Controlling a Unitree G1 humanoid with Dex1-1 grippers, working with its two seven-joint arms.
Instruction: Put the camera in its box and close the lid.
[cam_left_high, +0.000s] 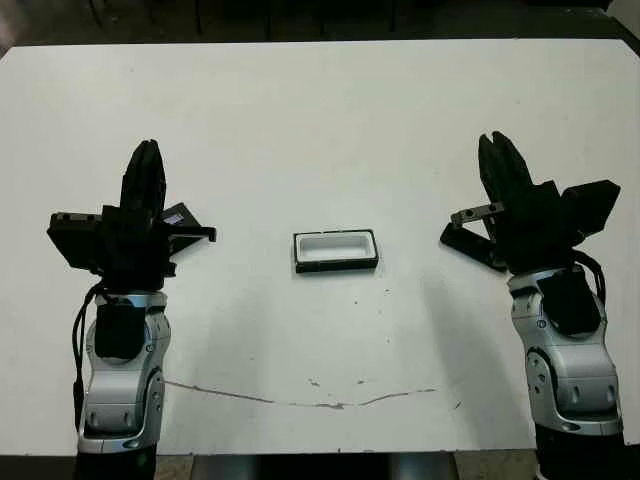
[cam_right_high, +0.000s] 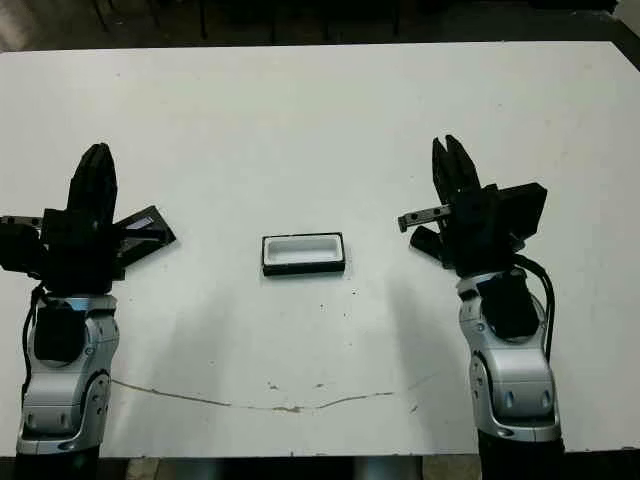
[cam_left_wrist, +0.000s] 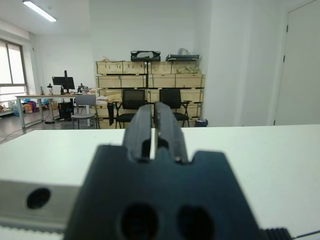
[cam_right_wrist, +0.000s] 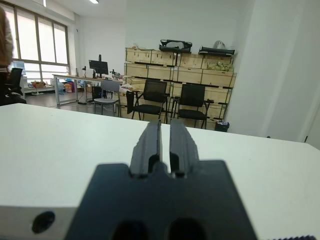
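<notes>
White lining shows up at me from the box (cam_left_high: 336, 251), which sits open in the middle of the table (cam_left_high: 320, 110), between my two arms and well apart from both — a sensible spot, since either arm can get to it. Nothing lies in it yet, so I judge the task barely begun.

My left gripper (cam_left_high: 147, 170) points away from me with its fingers pressed together, holding nothing; the left wrist view shows them side by side with only a sliver between. Just beside it lies a flat black piece with a pale patch (cam_right_high: 140, 229), partly hidden by the arm. I take it for the lid, though I cannot be sure.

My right gripper (cam_right_high: 452, 168) is likewise closed and empty. Tucked behind that arm is another flat black piece (cam_left_high: 473, 240) — probably the camera.
</notes>
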